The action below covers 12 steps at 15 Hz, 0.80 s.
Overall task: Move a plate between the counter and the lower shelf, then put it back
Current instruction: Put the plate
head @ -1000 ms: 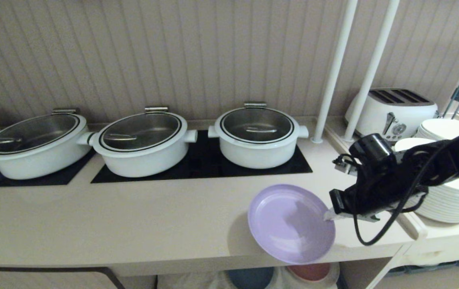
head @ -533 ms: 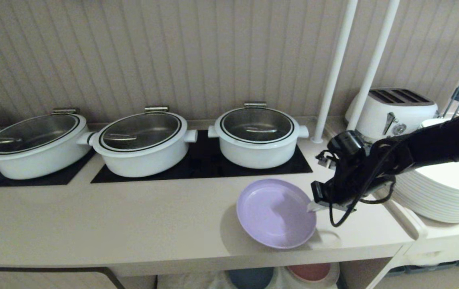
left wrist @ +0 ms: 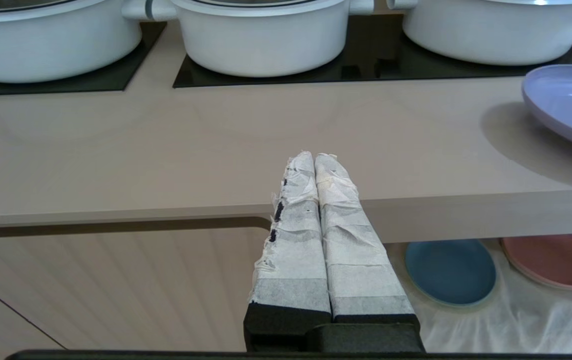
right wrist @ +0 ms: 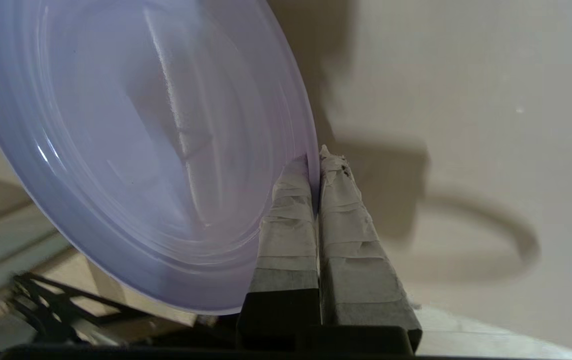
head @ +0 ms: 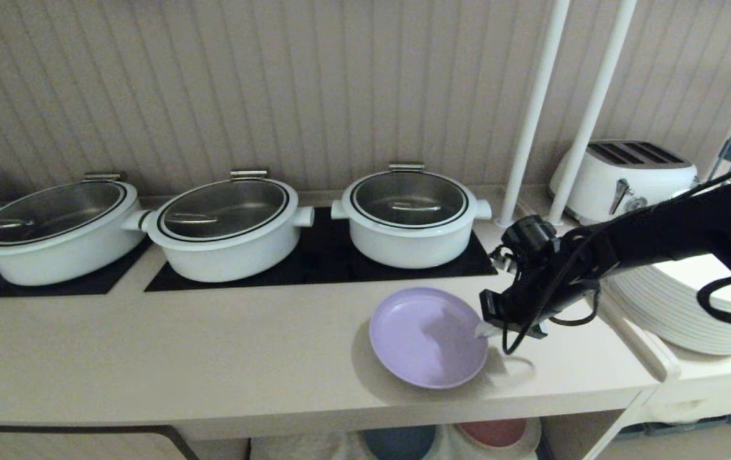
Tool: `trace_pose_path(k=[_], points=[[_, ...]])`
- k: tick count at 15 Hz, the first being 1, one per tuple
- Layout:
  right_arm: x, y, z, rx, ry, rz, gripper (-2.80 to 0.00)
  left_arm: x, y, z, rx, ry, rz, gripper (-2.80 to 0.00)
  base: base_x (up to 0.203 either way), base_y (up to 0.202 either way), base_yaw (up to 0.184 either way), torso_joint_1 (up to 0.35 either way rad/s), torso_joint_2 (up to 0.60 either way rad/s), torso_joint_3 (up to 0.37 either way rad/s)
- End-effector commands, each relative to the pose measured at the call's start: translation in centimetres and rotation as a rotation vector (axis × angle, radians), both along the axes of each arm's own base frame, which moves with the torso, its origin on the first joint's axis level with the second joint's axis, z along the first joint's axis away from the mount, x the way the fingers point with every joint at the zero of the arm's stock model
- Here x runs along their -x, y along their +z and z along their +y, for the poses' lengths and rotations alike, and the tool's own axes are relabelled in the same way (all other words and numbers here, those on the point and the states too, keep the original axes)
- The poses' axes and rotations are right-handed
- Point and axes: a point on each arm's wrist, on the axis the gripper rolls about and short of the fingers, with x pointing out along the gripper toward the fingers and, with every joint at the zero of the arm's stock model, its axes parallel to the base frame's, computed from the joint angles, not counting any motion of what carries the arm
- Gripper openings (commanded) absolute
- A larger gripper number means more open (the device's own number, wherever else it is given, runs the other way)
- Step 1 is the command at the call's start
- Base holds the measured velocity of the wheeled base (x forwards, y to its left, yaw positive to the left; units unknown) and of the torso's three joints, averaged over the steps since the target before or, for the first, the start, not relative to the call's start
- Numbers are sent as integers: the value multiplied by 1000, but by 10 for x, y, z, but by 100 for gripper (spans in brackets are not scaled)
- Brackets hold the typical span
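From the head camera I see my right gripper [head: 485,329] clenched on the plate [head: 426,337] rim over the counter [head: 212,345]; only the left wrist camera shows my left gripper [left wrist: 315,159] closed, idle.

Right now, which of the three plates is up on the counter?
The purple plate, pinched at its rim by the right tool over the counter. The blue plate and pink plate lie below on the lower shelf.

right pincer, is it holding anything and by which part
The right pincer holds the lavender plate by its rim, on the edge nearest the arm, above the counter.
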Motion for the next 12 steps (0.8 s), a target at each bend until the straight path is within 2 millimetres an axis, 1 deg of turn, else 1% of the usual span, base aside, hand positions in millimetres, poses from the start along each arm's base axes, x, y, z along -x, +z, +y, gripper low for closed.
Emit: trace_pose_path(k=[1,8,12], points=[[-4,-5,2,0,-1,10,-280,0,0,0,1,0,-1,-280,0,0,0,0,0,0],[-6,-14,6,5,6,26,-280,0,0,0,1,0,-1,-280,0,0,0,0,0,0],[-6,-15,7,6,12,27,-280,0,0,0,1,0,-1,-280,0,0,0,0,0,0]])
